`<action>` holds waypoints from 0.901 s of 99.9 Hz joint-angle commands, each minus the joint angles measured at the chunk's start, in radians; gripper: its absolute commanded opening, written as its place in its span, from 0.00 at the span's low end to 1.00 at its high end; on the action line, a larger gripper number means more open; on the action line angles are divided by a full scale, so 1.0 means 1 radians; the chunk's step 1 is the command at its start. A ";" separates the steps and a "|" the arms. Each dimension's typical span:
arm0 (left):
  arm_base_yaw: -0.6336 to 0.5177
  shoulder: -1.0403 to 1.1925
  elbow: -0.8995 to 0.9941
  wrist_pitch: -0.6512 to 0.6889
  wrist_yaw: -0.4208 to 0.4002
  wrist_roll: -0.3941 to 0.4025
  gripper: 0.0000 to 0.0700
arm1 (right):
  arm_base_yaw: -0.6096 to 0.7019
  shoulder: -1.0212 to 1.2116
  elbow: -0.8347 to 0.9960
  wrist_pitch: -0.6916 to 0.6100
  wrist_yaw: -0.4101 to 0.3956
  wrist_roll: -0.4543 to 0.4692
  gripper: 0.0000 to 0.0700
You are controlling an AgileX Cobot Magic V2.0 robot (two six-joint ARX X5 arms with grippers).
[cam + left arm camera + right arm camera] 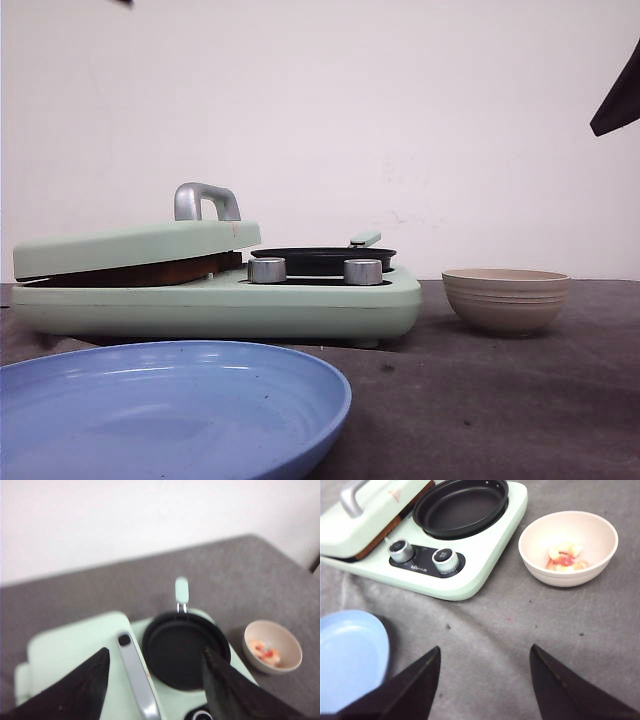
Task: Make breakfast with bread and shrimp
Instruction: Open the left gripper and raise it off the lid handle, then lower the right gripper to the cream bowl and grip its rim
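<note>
Shrimp (566, 557), pale with orange-red tips, lie in bowl (600, 567).

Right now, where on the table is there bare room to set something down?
The widest bare patch is the grey cloth in front of the breakfast maker, between the blue plate and the bowl of shrimp. The blue plate itself is empty. It gets tight between the breakfast maker's corner and the bowl.

left tool (155, 680) open, right tool (485, 680) open, both empty
</note>
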 commanded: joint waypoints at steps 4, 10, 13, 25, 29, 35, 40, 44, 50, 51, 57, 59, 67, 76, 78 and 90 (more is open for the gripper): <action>0.019 -0.026 0.015 -0.022 -0.007 0.027 0.42 | 0.006 0.005 0.006 0.008 0.003 0.063 0.49; 0.026 -0.057 0.015 -0.058 -0.008 0.045 0.42 | 0.005 0.005 0.016 0.000 0.003 0.073 0.49; 0.027 -0.071 0.015 -0.076 -0.009 0.056 0.42 | 0.003 0.005 0.023 -0.008 0.004 0.076 0.49; 0.027 -0.130 0.001 -0.121 -0.009 0.087 0.41 | -0.019 0.036 0.068 -0.025 0.005 0.076 0.49; 0.028 -0.152 -0.010 -0.121 -0.009 0.089 0.41 | -0.032 0.052 0.089 -0.028 0.004 0.074 0.49; 0.029 -0.188 -0.036 -0.111 -0.008 0.094 0.41 | -0.053 0.086 0.123 -0.032 0.002 0.064 0.49; 0.029 -0.220 -0.066 -0.093 -0.008 0.094 0.41 | -0.071 0.122 0.159 -0.043 -0.001 0.050 0.49; 0.029 -0.247 -0.095 -0.078 -0.008 0.092 0.41 | -0.085 0.156 0.191 -0.055 -0.007 0.033 0.49; 0.029 -0.311 -0.171 -0.037 -0.008 0.087 0.40 | -0.118 0.238 0.268 -0.085 -0.024 -0.014 0.49; 0.029 -0.319 -0.181 -0.032 -0.008 0.085 0.40 | -0.123 0.248 0.277 -0.089 -0.026 -0.020 0.49; 0.029 -0.367 -0.244 0.000 -0.009 0.072 0.40 | -0.149 0.312 0.335 -0.109 -0.040 -0.052 0.49; 0.029 -0.383 -0.265 0.010 -0.010 0.066 0.40 | -0.158 0.334 0.355 -0.116 -0.047 -0.063 0.49; 0.029 -0.448 -0.348 0.050 -0.016 0.032 0.40 | -0.199 0.423 0.433 -0.142 -0.065 -0.106 0.49; 0.029 -0.520 -0.431 0.082 -0.023 0.010 0.40 | -0.248 0.531 0.518 -0.172 -0.084 -0.150 0.50; 0.029 -0.536 -0.446 0.089 -0.023 0.005 0.40 | -0.259 0.555 0.536 -0.179 -0.086 -0.162 0.50; 0.028 -0.623 -0.515 0.100 -0.025 -0.017 0.40 | -0.324 0.694 0.632 -0.209 -0.087 -0.226 0.50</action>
